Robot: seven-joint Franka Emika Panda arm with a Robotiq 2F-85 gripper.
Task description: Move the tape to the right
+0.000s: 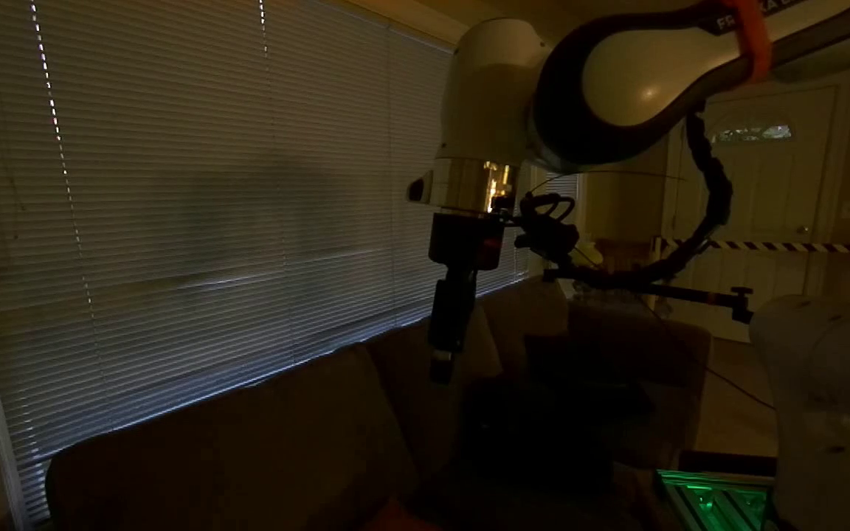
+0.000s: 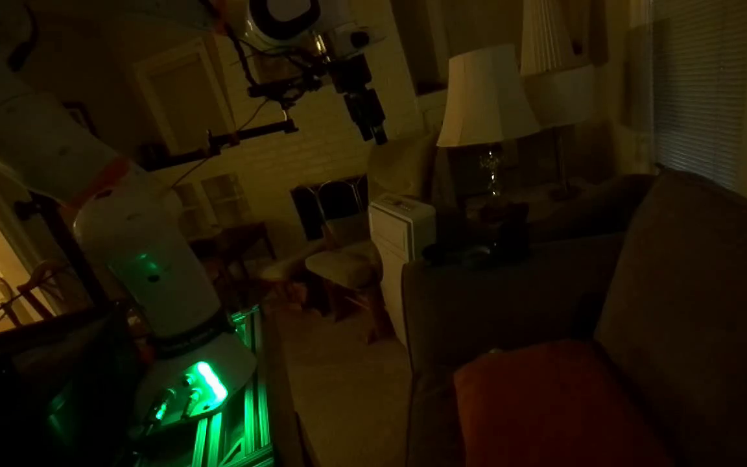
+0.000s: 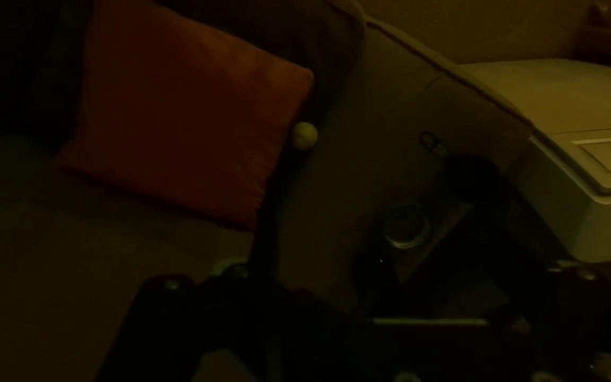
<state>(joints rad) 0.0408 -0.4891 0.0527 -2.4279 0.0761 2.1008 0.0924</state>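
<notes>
In the wrist view a round ring with a pale lower rim, which looks like the tape (image 3: 404, 244), lies on the sofa arm between two dark objects. In an exterior view a dim round shape on the sofa arm (image 2: 477, 255) seems to be the same tape. My gripper (image 3: 398, 268) has its fingers spread wide apart in the wrist view, with nothing seen held between them. In both exterior views the gripper (image 1: 441, 365) (image 2: 376, 132) points down in the air, well above the sofa. The picture is very dark, so finger details are faint.
The sofa arm (image 3: 326, 212) also bears a black object with a small ring (image 3: 471, 178) and a dark object (image 3: 374, 268). An orange pillow (image 3: 189, 111) and a pale ball (image 3: 304, 136) lie on the seat. A white appliance (image 2: 406, 227) and lamp (image 2: 487, 97) stand beyond.
</notes>
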